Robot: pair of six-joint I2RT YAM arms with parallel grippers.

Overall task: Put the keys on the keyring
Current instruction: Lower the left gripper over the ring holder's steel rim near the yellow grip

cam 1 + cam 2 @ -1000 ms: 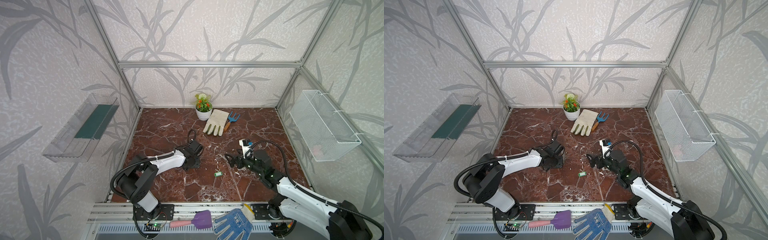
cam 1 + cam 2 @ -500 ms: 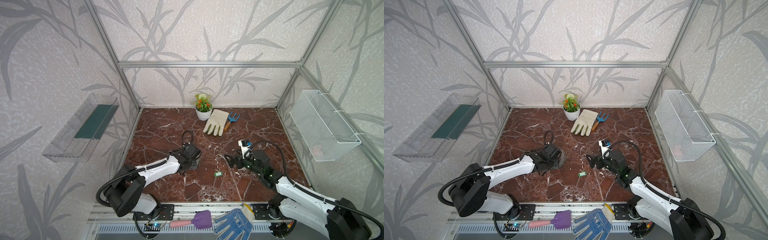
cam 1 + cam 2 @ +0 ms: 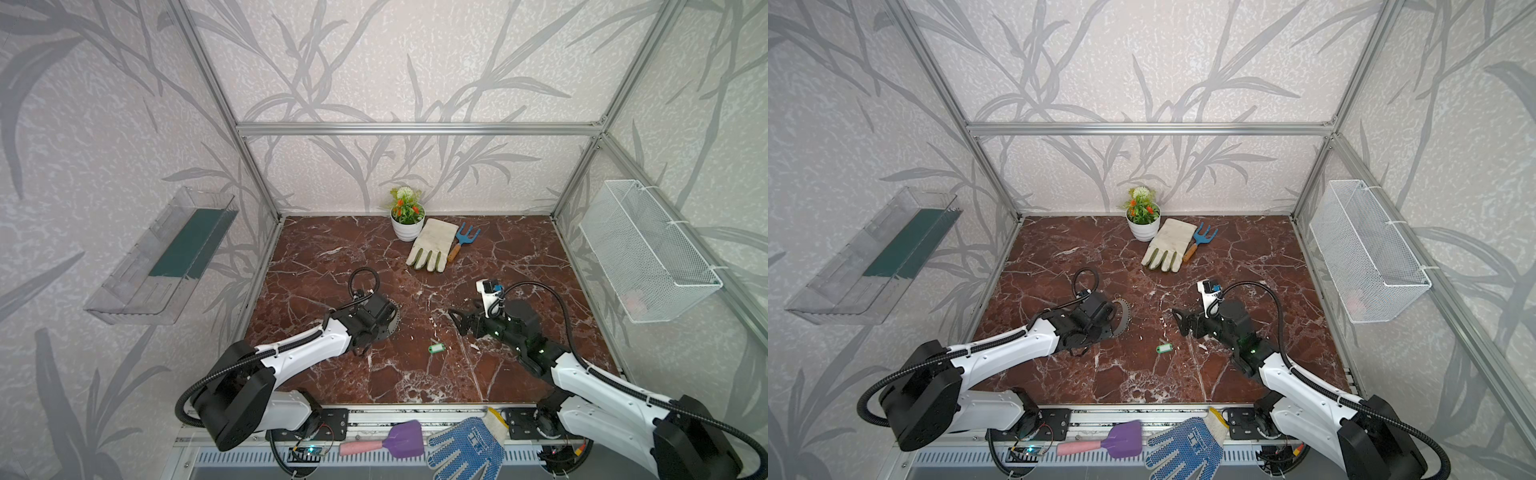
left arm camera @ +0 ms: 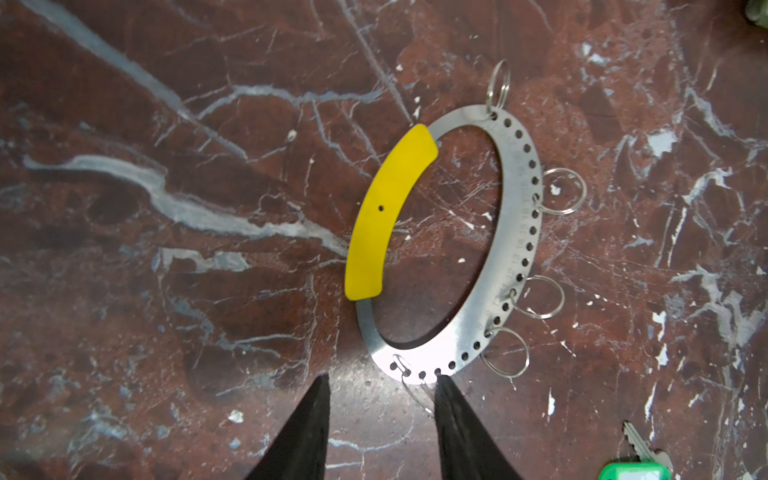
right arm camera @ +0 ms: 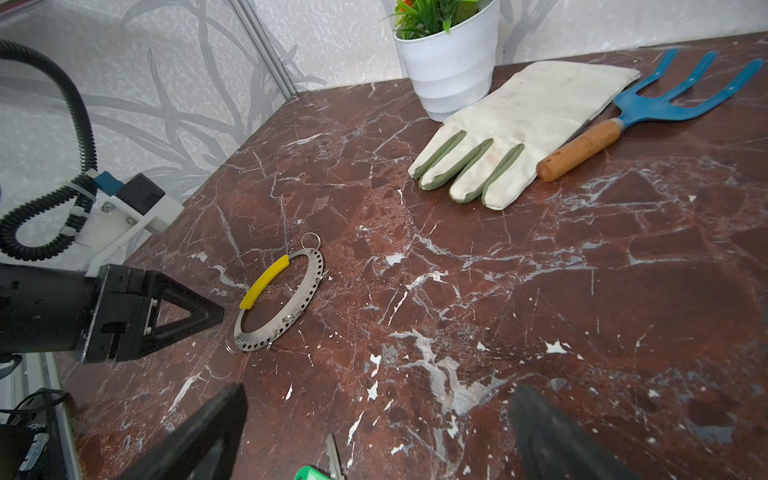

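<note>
Since a second ago the left arm has drawn back to the left, its elbow swinging back and out, and the left gripper [image 4: 382, 377] has narrowed a little; the right arm sits almost where it was. The left fingers [image 4: 303, 428] stand apart, released, grasping nothing, with bare marble floor [image 4: 166, 124] showing between them. The keyring [image 4: 519, 232] lies flat on the floor right at their tips. Its near arc sits between the two tips, and one tip overlaps the punched rim, though I cannot tell whether it touches the metal. The yellow sleeve [image 4: 386, 212] curves along the hoop beyond one finger, and small silver rings [image 4: 583, 191] hang off the rim beyond the other. The right gripper [image 5: 378, 388] is spread wide, its fingers [image 5: 199, 436] empty. The keys [image 5: 309, 474], a green tag with a silver blade, lie on the floor between the right fingers, back from their tips. They are off to the inner side of the left fingers, apart from the keyring. In both top views the keys [image 3: 436, 348] [image 3: 1164, 348] lie between the two grippers, touched by neither.
</note>
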